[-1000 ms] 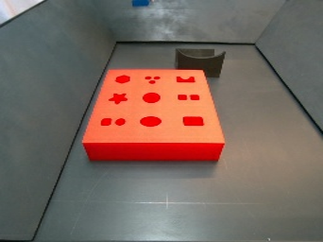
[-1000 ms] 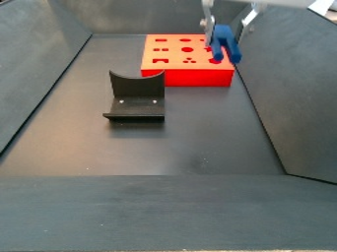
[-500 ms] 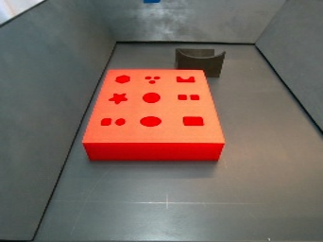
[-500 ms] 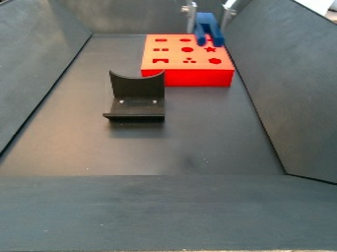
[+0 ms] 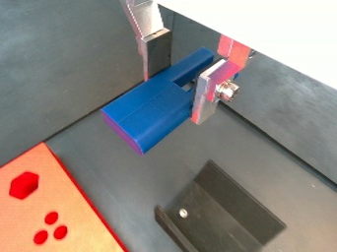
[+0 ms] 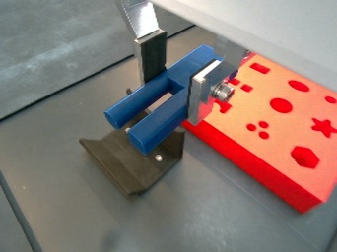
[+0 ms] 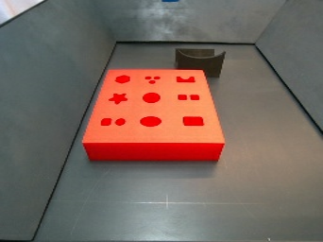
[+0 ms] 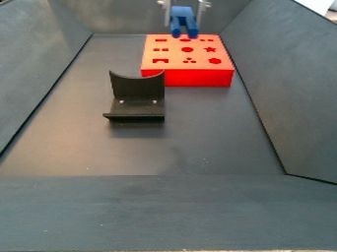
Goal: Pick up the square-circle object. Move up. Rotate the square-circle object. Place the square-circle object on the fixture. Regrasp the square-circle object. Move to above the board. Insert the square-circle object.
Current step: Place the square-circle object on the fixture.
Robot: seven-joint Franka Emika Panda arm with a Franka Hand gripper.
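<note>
The blue block [image 5: 161, 108] is clamped between the gripper's [image 5: 182, 74] two silver fingers, held in the air with its two prongs [image 6: 138, 115] pointing away from the wrist; in a side view it hangs at the top of the picture [image 8: 180, 19], above the far edge of the board [image 8: 184, 74]. Over the last second it has travelled across that view, from beside the board's right-hand edge to above its far side near the back wall (and it now sits higher in the picture). In both wrist views the fixture [image 6: 128, 163] lies empty on the floor below, the board [image 5: 39, 207] beside it. The block being carried over the floor between board and fixture suggests the lift or rotate step rather than insertion, though the pictures cannot settle which. Next it probably has to be set on the fixture [image 8: 134, 96], close beside the board.
</note>
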